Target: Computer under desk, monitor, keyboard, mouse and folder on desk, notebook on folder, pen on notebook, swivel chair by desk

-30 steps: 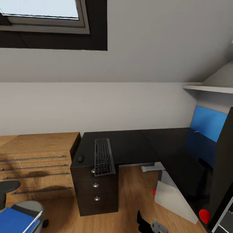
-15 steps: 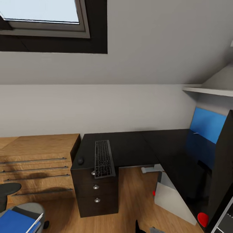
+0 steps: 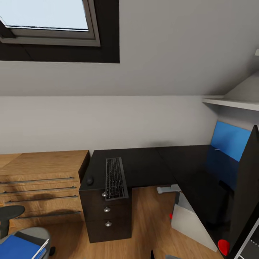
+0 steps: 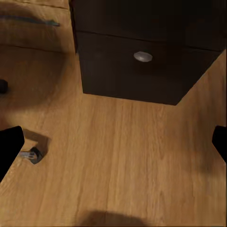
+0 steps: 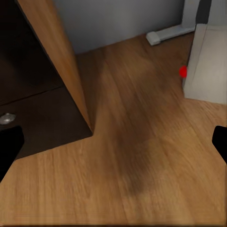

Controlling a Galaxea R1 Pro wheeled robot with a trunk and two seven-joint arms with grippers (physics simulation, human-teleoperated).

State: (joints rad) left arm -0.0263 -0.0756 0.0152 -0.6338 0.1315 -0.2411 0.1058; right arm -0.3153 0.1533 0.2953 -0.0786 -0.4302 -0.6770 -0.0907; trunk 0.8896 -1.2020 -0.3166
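**Robot facing the L-shaped bench, both tools spread over bare floor**

Across the black bench (image 3: 151,163), the keyboard (image 3: 115,178) is lying lengthwise above the drawer unit (image 3: 106,216), its near end overhanging the edge, with the mouse (image 3: 89,181) sitting just beside it. Under the bench's right wing, the computer (image 3: 189,223) is standing on the wood floor (image 4: 123,156). At the right edge, the monitor (image 3: 246,194) is showing edge-on. Low at left, the folder (image 3: 18,248) is resting on the swivel chair (image 3: 32,233). The left tool (image 4: 113,142) and the right tool (image 5: 113,142) are both hanging open, holding nothing.
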